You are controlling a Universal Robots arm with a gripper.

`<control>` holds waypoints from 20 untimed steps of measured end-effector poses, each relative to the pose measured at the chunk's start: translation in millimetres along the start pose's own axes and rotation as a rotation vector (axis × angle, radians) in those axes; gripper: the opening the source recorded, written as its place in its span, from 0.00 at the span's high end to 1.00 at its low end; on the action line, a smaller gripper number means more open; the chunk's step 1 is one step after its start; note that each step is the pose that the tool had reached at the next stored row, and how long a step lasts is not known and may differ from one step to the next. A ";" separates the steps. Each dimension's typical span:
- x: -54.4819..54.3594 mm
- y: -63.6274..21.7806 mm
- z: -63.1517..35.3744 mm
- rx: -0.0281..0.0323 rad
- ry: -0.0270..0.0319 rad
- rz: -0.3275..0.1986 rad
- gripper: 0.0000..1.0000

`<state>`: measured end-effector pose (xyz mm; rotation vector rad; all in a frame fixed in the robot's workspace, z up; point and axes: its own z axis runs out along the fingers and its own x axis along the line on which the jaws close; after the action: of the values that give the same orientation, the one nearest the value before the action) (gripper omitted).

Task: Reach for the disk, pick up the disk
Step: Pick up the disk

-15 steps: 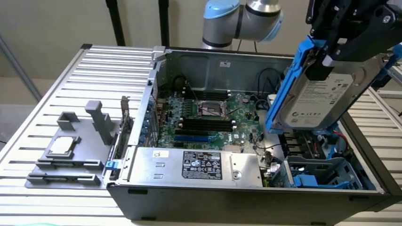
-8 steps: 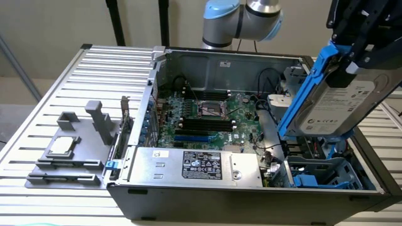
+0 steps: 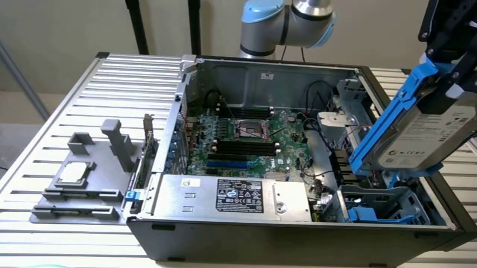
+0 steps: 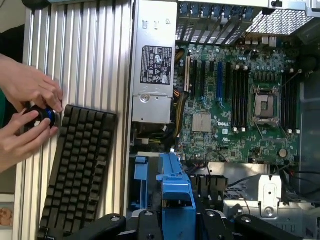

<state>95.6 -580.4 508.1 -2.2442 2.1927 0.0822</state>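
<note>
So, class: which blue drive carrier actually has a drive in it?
The carrier raised in the gripper: its frame edges the silver labelled disk. The caddy in the case bay has none.

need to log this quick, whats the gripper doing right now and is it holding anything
gripper: closed on the disk's blue carrier, holding it tilted above the open computer case.

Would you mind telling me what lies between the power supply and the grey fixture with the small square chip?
In the exterior view, the case's side wall stands between the power supply and the grey fixture.
</note>
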 end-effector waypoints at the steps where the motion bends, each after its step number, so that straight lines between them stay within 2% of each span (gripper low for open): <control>1: 2.3 -2.3 0.3 -0.0016 0.0000 0.000 0.67; 6: 11.6 -11.8 3.6 -0.0078 -0.0013 0.000 0.67; 15: 12.4 -14.9 14.4 -0.0072 -0.0022 0.022 0.67; 20: 12.2 -15.3 15.9 -0.0062 -0.0026 0.035 0.67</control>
<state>110.6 -591.6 491.2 -2.2080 2.2337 0.0920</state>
